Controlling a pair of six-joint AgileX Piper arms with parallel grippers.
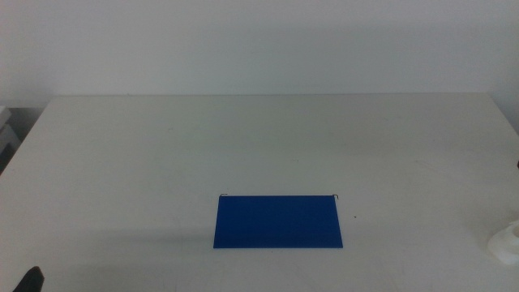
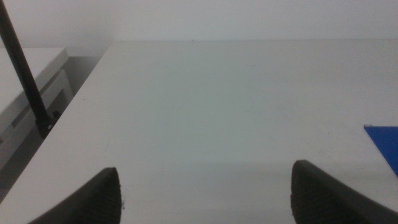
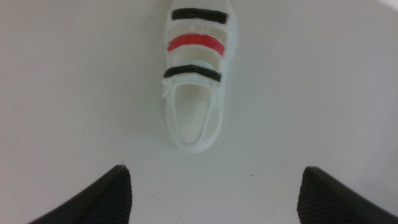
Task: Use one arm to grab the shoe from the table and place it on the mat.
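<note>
Table: off-white and plain, I see it filling the middle view up to a pale wall.
Right gripper: my right wrist camera shows both dark jaws spread wide, hanging above the table with only bare tabletop between them, touching nothing.
Shoe: white, lying flat on the table just beyond the right gripper's jaws, its open heel end toward them; I count a black strap, a red strap and another black strap across the top. In the middle view I see only a white sliver of it at the right edge, well apart from the mat.
Mat: dark blue rectangle, flat on the table at centre, near the front edge, with nothing on it.
Left gripper: jaws spread, nothing between them, low over the table's left side; I see a corner of the mat at the edge of that wrist view.
Left arm: waiting, only a dark tip at the bottom-left corner of the middle view.
</note>
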